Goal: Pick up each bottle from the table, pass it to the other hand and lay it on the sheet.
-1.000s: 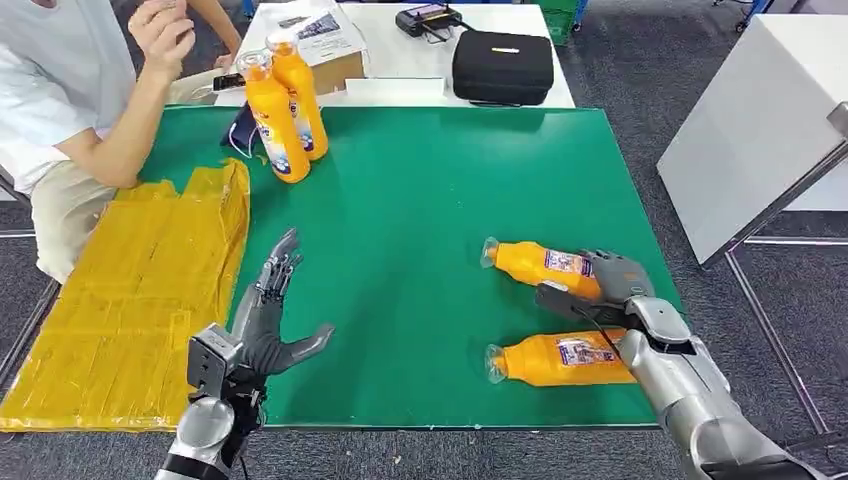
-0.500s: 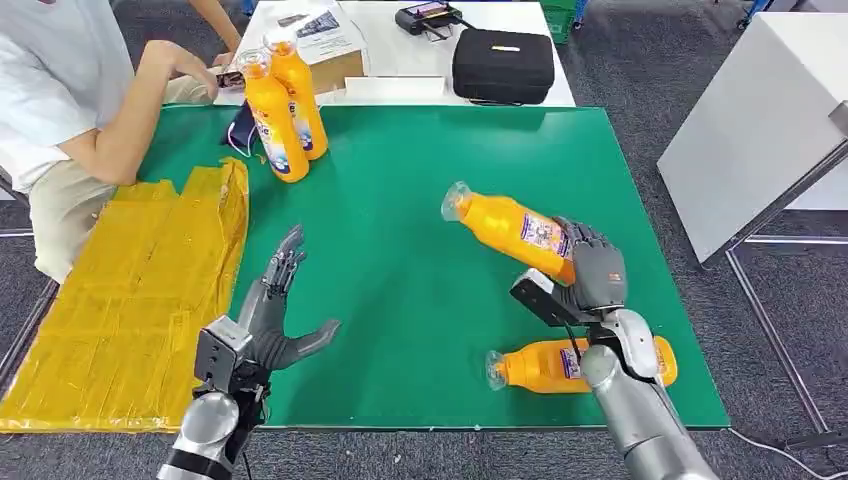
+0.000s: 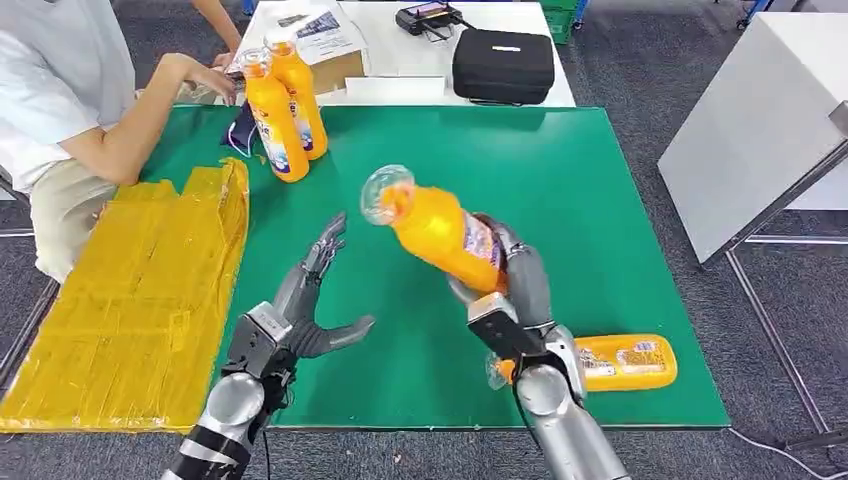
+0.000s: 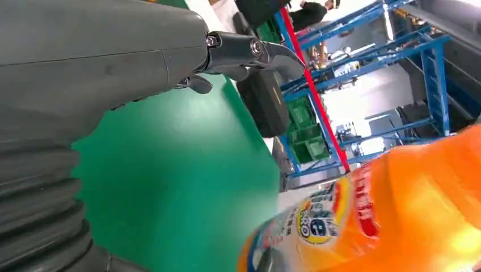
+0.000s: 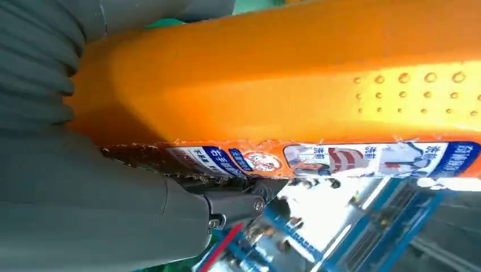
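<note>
My right hand (image 3: 520,285) grips an orange bottle (image 3: 435,228) by its lower body and holds it above the green table (image 3: 560,170), its clear cap tilted up and to the left. The same bottle (image 5: 295,73) fills the right wrist view and appears blurred as the bottle (image 4: 385,226) in the left wrist view. My left hand (image 3: 305,315) is open, fingers spread, a short way to the left of the bottle and apart from it. A second orange bottle (image 3: 615,362) lies on its side near the front right edge. The yellow sheet (image 3: 130,290) covers the table's left side.
Two more orange bottles (image 3: 283,110) stand upright at the far left of the table. A person in a white shirt (image 3: 50,90) sits at the left, one hand by those bottles. A black case (image 3: 502,65) and a box (image 3: 325,40) lie on the white table behind.
My right hand has lifted the bottle off the table and carried it left toward the middle. My left hand has moved slightly right toward it. The person's hand has come down to the table.
</note>
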`<state>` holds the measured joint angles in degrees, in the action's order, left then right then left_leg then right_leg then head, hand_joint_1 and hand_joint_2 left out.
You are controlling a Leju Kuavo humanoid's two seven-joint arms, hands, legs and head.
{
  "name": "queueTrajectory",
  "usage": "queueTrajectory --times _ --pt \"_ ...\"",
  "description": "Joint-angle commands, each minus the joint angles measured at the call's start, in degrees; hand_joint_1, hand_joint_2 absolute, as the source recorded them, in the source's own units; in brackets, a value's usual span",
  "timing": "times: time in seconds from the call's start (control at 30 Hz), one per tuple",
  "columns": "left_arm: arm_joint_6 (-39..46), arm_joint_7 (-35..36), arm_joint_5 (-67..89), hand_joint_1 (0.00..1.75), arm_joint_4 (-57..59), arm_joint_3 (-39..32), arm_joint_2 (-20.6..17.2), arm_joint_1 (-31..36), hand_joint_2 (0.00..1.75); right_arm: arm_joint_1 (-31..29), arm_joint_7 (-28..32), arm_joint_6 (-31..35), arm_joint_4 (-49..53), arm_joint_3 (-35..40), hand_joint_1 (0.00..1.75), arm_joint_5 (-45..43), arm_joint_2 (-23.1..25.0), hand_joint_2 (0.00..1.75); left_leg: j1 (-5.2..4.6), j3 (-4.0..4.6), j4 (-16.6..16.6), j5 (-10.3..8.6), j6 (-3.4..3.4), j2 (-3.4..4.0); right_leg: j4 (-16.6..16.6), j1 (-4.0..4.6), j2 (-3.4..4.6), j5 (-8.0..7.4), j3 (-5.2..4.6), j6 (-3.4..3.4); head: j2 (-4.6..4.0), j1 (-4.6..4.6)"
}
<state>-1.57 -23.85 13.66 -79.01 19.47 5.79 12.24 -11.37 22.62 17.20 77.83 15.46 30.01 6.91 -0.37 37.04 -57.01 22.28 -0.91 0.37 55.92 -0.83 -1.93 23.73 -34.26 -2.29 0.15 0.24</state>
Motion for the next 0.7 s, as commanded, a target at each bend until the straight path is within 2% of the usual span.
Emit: queueTrajectory --times 0.03,0.2,0.4,0.47,0.7 --pt "-0.1 0.4 -0.2 0.00 5.1 2.1 -0.4 3.1 1.75 -2.0 0.1 -1.2 -4.0 3.1 1.75 -1.2 0.3 1.75 0.03 -0.18 0.0 0.06 0.05 0.00 -0.1 0.01 0.11 0.04 0.21 0.05 0.00 0.00" --pt "-0.4 0.8 -0.7 0.00 5.9 2.9 -0.1 4.6 1.75 -3.4 0.8 -5.1 -10.1 5.4 1.75 -3.8 2.7 1.75 0.07 -0.28 0.0 0.10 0.08 0.03 -0.1 0.05 0.17 0.07 0.32 0.09 0.00 -0.02" --pt "-1.5 1.2 -2.9 0.00 6.9 3.2 0.2 5.3 1.75 -4.7 1.2 -6.3 -15.8 8.9 1.75 -4.3 4.7 1.75 0.12 -0.40 0.0 0.15 0.11 0.04 -0.1 0.09 0.22 0.10 0.44 0.12 0.00 -0.02" --pt "-3.3 1.0 -5.2 0.00 6.9 3.4 0.1 5.4 1.75 -5.3 1.4 -6.6 -17.7 10.3 1.75 -4.7 4.9 1.75 0.07 -0.20 0.0 0.06 0.06 0.06 -0.1 0.05 0.16 0.03 0.21 0.06 0.00 -0.02" --pt "-5.6 0.6 -8.6 0.00 6.4 3.1 -0.2 5.4 1.75 -6.1 2.0 -6.9 -20.2 11.5 1.75 -5.3 5.5 1.75 0.05 -0.24 0.0 0.09 0.06 0.05 -0.1 0.03 0.17 0.05 0.26 0.07 0.00 -0.02"
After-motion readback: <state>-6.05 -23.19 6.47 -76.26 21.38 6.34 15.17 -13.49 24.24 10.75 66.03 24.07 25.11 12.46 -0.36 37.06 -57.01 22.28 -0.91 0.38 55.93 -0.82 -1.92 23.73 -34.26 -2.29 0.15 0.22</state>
